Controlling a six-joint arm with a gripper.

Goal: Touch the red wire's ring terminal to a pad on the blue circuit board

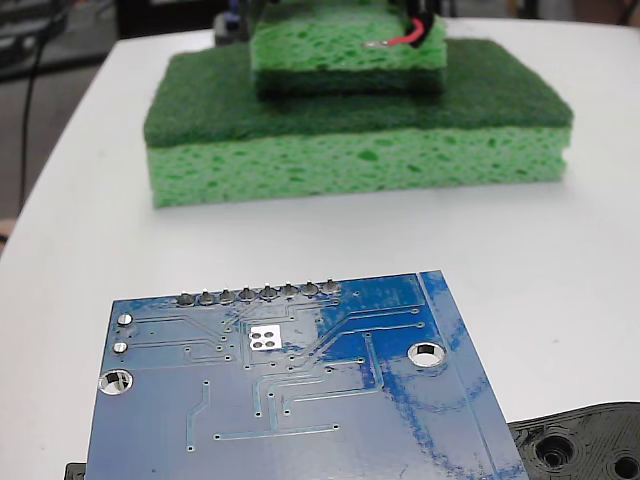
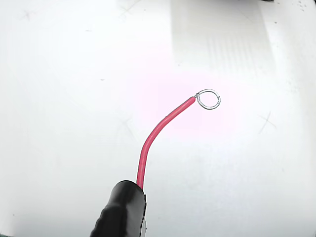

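Fixed view, board: the blue circuit board (image 1: 300, 390) lies flat on the white table (image 1: 590, 250) at the near edge of the picture, trace side up.
Fixed view, pad: the pad (image 1: 265, 337), a small silvery square with four dark holes, sits just below the row of solder pins (image 1: 258, 294) along the board's far edge.
Fixed view, holes: two silver-rimmed mounting holes, left (image 1: 114, 380) and right (image 1: 428, 353).
Fixed view, neighbour: a black plastic part (image 1: 585, 445) lies at the board's lower right corner.
Fixed view, sponges: a small green sponge (image 1: 345, 50) rests on a large green sponge (image 1: 355, 125), well behind the board.
Fixed view, wire: the red wire (image 1: 405, 39) shows in front of the small sponge at top right; the ring terminal (image 1: 377, 44) points left, well apart from the board.
Wrist view, wire: the red wire (image 2: 158, 136) rises from a black sleeve (image 2: 121, 210) and bends right.
Wrist view, ring: the ring terminal (image 2: 209, 99) hangs over bare white surface.
Fingers: not visible in either view; cannot tell whether clenched or released.
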